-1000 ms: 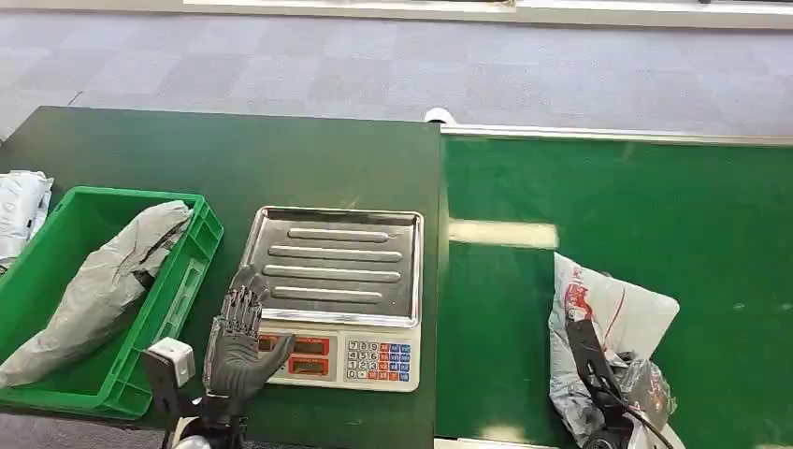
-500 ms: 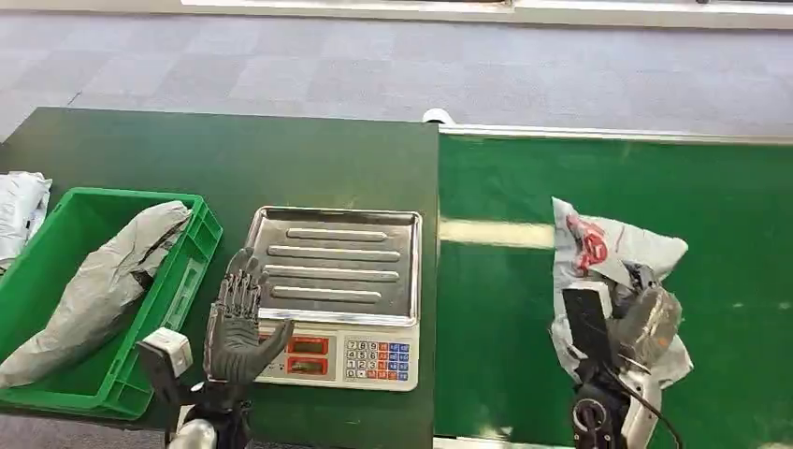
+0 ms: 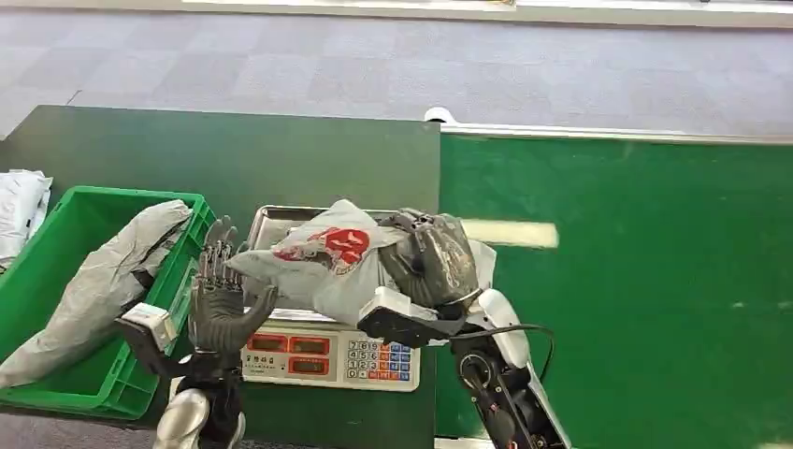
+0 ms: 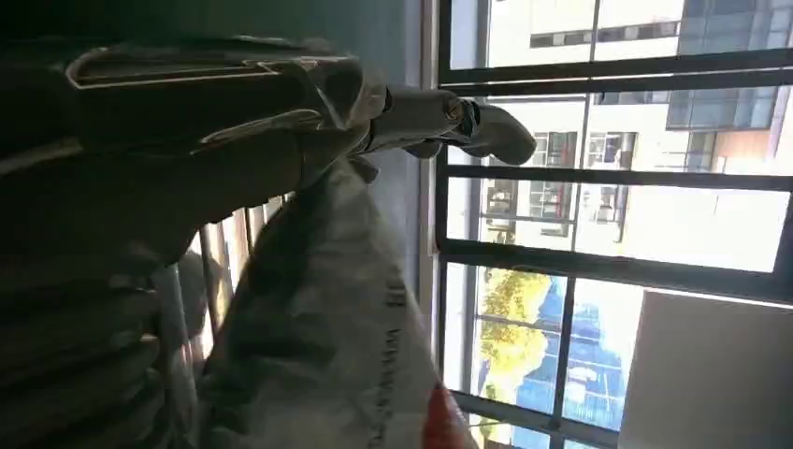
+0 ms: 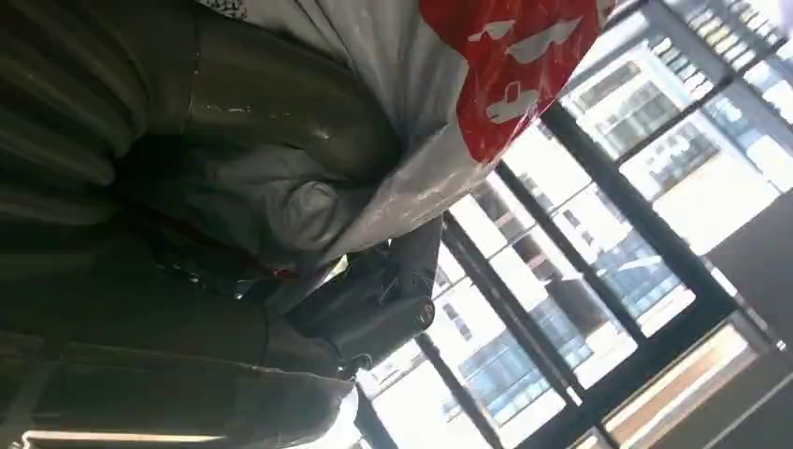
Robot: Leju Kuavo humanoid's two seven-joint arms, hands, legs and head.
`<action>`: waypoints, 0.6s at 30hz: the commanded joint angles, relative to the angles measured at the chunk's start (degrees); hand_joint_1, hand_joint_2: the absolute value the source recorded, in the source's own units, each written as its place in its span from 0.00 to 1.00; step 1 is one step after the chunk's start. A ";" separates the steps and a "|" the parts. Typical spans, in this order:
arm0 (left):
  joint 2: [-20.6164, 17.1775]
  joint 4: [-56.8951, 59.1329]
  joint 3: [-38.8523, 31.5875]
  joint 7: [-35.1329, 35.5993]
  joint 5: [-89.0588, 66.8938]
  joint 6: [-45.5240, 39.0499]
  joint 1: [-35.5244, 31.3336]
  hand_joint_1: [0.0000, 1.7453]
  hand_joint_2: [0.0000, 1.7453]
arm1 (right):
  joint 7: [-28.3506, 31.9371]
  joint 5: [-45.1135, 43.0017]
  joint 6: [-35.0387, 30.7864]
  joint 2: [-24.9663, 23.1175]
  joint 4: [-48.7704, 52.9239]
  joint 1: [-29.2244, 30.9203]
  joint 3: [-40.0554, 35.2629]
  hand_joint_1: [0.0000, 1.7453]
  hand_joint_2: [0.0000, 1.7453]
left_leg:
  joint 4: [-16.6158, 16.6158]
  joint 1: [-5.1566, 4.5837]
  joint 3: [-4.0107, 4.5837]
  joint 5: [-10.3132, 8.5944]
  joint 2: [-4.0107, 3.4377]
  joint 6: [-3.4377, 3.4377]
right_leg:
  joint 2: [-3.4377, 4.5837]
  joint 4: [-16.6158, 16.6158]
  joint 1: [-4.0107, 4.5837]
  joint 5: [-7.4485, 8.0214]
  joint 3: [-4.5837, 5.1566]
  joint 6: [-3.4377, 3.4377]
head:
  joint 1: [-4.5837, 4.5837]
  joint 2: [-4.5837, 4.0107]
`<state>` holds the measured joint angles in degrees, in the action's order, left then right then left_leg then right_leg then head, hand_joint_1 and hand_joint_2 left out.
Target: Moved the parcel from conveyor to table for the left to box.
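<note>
My right hand (image 3: pixel 432 257) grips a white plastic parcel (image 3: pixel 329 257) with a red print and holds it above the steel pan of the scale (image 3: pixel 271 224). The right wrist view shows the parcel (image 5: pixel 468 65) bunched against that hand (image 5: pixel 215 159). My left hand (image 3: pixel 220 299) stands upright with fingers spread just left of the parcel, at the scale's near left corner, holding nothing. In the left wrist view the parcel (image 4: pixel 327 346) lies close beyond that hand (image 4: pixel 206 140). The green conveyor belt (image 3: pixel 636 271) lies to the right.
A green crate (image 3: pixel 196 253) at the left holds a long grey bag (image 3: pixel 103 290). A white bag (image 3: pixel 19 210) lies on the dark table (image 3: pixel 234 159) to the left of the crate. The scale's keypad (image 3: pixel 374 360) faces me. Grey carpet lies beyond the table.
My right arm has swung left from the conveyor, carrying the parcel over the scale. My left hand has risen a little and shifted left, fingers still spread.
</note>
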<state>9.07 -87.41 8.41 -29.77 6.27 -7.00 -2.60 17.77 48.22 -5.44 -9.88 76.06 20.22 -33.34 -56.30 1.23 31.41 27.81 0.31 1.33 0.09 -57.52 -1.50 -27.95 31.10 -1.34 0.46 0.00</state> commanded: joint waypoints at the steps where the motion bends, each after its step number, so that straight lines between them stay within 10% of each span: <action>1: -1.06 -1.50 -8.43 -0.04 0.20 -1.99 -2.11 0.00 1.00 | 2.18 -0.69 4.56 -2.71 -10.82 7.45 -11.41 1.00 1.00 | 0.00 0.01 -0.02 0.00 -0.20 -0.02 | 0.19 -0.04 0.03 0.05 0.09 0.10 | 0.00 0.00; 18: 1.79 -10.68 -17.17 0.57 -1.97 -3.44 4.12 0.00 1.00 | -9.34 2.14 -0.71 -4.14 -23.24 10.70 -7.17 1.00 1.00 | 0.03 0.03 -0.02 -0.01 -0.21 -0.06 | 0.18 0.01 0.05 0.07 0.09 0.12 | 0.02 0.00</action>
<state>9.29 -93.46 -1.98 -29.90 5.29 -10.51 -1.66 13.00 49.46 -2.82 -13.31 64.93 25.90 -42.64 -56.30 1.26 31.42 27.80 0.32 1.34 0.08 -57.52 -1.47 -27.95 31.14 -1.34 0.48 0.00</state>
